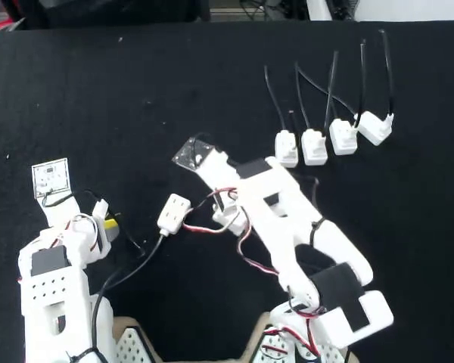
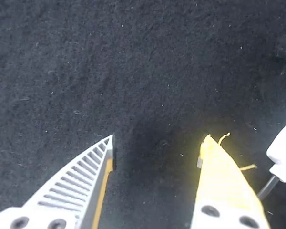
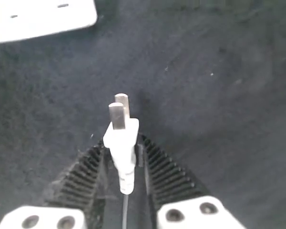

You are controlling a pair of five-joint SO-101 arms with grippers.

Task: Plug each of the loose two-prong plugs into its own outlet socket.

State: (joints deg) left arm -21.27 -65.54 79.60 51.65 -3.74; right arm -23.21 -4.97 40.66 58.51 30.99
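Right gripper clamped on two-prong plug, left gripper spread wide

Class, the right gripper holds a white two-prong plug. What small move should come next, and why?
Probably swing the right gripper toward the white socket block. It is shut on the white two-prong plug, which points past the block at bare black cloth, so the prongs are not yet lined up with any socket.

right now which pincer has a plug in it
The right pincer: it is shut on a white two-prong plug, prongs pointing away from it. The left pincer is open over bare black cloth.
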